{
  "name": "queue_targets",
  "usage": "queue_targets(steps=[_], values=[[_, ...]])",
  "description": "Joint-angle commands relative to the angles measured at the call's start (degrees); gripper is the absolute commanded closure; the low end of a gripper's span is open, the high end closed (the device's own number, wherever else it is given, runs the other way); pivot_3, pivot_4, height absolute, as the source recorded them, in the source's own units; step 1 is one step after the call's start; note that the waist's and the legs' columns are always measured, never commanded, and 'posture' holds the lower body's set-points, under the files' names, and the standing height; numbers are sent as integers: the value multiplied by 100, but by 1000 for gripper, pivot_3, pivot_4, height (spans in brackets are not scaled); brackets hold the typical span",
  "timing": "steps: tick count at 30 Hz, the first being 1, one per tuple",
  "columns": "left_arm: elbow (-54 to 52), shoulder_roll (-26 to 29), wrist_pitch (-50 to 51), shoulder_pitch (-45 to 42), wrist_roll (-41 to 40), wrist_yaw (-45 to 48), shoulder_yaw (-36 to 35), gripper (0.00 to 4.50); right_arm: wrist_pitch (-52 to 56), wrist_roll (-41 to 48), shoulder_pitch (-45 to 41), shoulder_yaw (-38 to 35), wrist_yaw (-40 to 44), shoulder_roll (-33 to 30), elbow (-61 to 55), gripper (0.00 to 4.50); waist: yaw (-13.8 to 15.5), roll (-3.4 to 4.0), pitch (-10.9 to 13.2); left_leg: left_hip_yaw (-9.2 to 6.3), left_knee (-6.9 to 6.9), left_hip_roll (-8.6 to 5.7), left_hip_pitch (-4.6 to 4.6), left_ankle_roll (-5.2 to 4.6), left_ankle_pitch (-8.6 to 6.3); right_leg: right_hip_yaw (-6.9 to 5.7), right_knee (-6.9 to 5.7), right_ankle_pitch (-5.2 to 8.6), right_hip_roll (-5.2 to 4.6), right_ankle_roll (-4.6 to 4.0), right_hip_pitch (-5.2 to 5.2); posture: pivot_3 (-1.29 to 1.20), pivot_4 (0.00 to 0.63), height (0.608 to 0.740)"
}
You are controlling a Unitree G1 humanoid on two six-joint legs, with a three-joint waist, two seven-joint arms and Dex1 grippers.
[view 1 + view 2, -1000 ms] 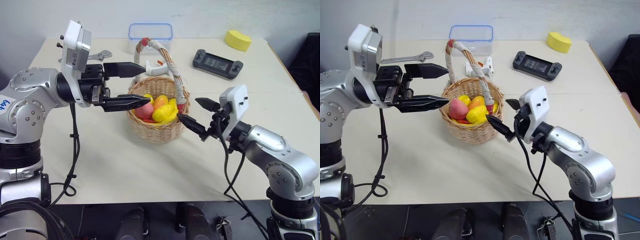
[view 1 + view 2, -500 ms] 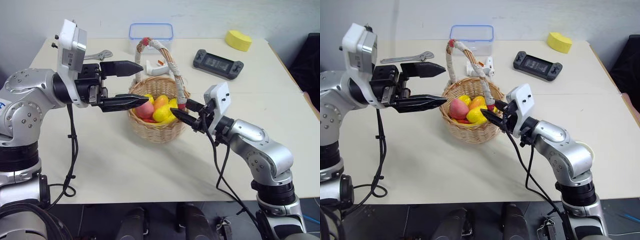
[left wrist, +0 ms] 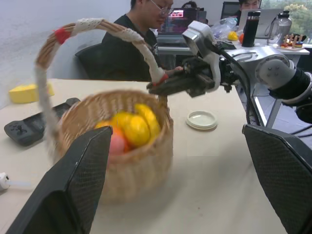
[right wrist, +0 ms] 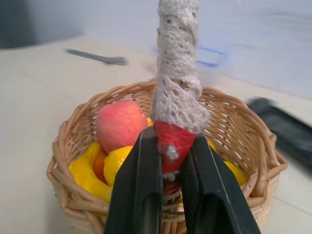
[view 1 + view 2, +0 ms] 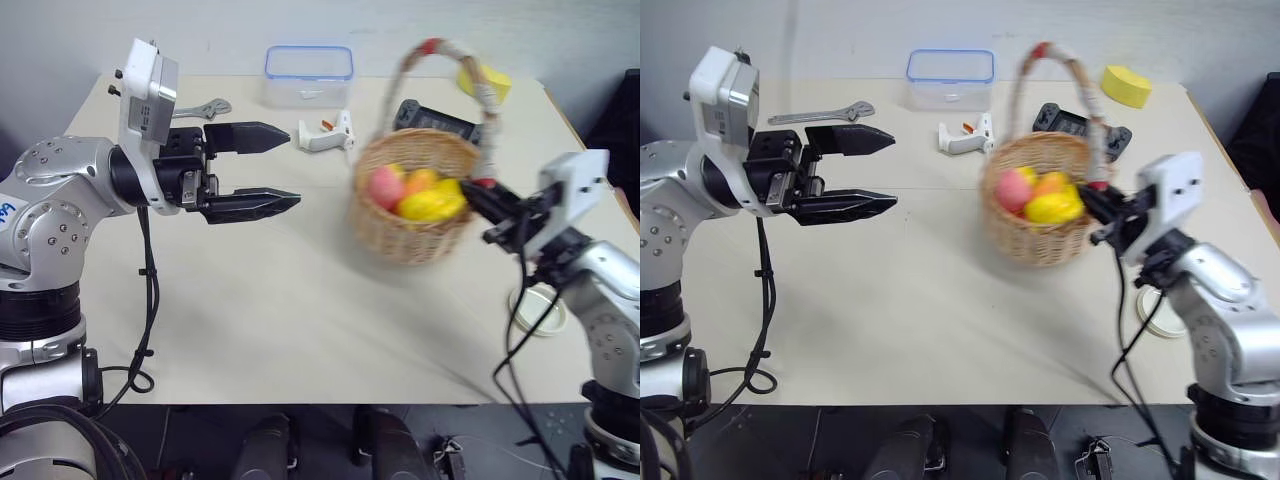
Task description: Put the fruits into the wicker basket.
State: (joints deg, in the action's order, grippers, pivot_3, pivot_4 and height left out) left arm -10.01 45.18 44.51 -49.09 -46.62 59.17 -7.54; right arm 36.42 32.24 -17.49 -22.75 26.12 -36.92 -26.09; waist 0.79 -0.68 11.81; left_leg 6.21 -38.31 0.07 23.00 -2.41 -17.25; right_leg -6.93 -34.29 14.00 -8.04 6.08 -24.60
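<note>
Over the desk's left side the left gripper (image 5: 262, 170) hangs wide and empty. Toward the right edge the wicker basket (image 5: 412, 205) hangs in the air, its handle base pinched between the fingers of the right gripper (image 4: 168, 163). The banana (image 4: 87, 170) and the lemon-like fruit (image 4: 119, 163) lie inside, so the task looks finished. The left wrist view adds a person (image 3: 141, 34) seated beyond the desk.

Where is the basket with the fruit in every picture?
Left eye view: wicker basket hangs right of centre, beside the right gripper.
Right eye view: it is right of centre too.
Left wrist view: it is left of centre, handle arching above.
Right wrist view: it is in the middle, handle clamped between the black fingers.
Shared landmark: the handle's red end.
</note>
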Motion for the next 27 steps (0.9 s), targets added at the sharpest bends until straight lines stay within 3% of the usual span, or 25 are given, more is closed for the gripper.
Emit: queue_targets(steps=[1,7,14,20,24,27], values=[[72,-52,-164,-186,92,93,45,0,-505,-193,209,-590,-23,-102,221,4344,-7,0,0,2,0,1,-4,0,0,2,-2,0,1,0,1,0,150,740],[203,-207,-283,-306,196,172,172,0,-1164,-531,312,-579,-110,134,925,4344,-74,0,0,13,0,0,-14,-2,1,15,-12,0,1,0,2,0,150,740],[247,-234,-250,-328,202,226,140,0,-1131,-235,611,-828,66,88,929,1973,-80,0,0,14,-1,1,-16,-2,1,18,-13,0,0,0,3,0,150,740],[360,-64,-228,-187,184,421,50,0,-7,911,1504,-2280,837,-915,488,26,26,2,0,12,-5,0,-14,-4,0,17,-12,0,-1,0,4,0,150,740],[598,93,-270,-127,255,683,48,0,676,1261,2849,-3673,2793,-2059,1021,26,91,2,-2,11,-14,1,-17,-11,-4,13,-11,0,0,1,12,0,150,740],[732,218,-304,-42,280,913,61,0,1257,1501,3279,-4520,3773,-2729,1785,26,62,-3,-4,12,-29,4,-32,-26,-15,13,17,-2,1,3,36,0,150,740]])
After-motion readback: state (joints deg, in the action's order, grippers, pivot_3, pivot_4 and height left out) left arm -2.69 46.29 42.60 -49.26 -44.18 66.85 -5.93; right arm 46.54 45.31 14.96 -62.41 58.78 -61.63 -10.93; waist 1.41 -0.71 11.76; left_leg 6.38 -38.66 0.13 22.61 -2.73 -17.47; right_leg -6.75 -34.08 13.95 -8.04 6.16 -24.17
